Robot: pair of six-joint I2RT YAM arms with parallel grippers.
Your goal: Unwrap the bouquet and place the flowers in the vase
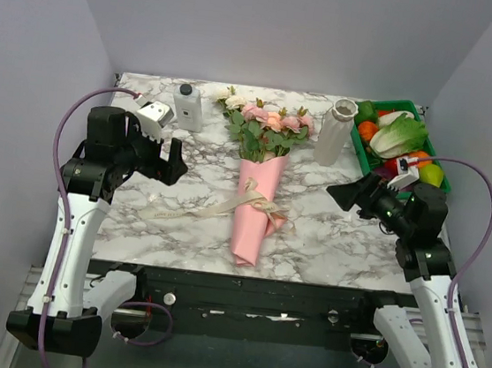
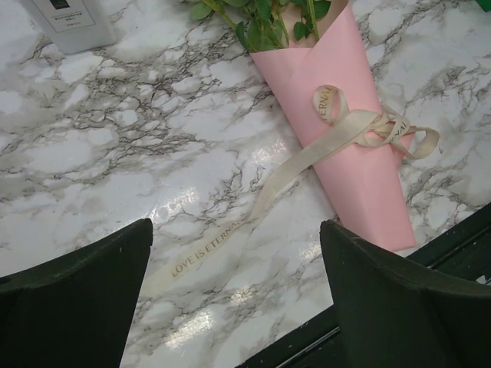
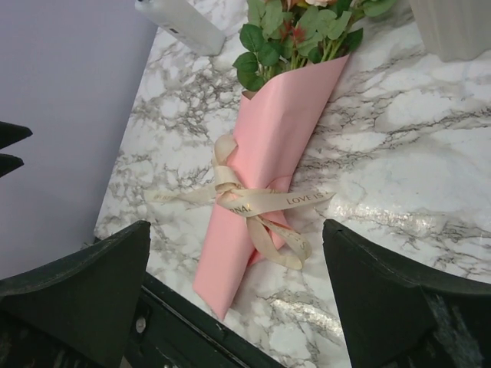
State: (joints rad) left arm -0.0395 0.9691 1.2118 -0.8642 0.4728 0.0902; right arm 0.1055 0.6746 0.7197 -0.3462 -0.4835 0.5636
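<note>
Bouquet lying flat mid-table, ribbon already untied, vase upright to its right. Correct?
No. The ribbon is tied in a bow around the pink cone of the bouquet; the right wrist view shows it. The bouquet does lie flat mid-table, with the vase upright to its right.

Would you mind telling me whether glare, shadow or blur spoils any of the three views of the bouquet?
Top external: light is soft and even, the bouquet sharp, shadows faint. Left wrist: bright glare patches on the marble table, yet the ribbon lettering is readable. Right wrist: similar glare beside the bouquet, focus good.
</note>
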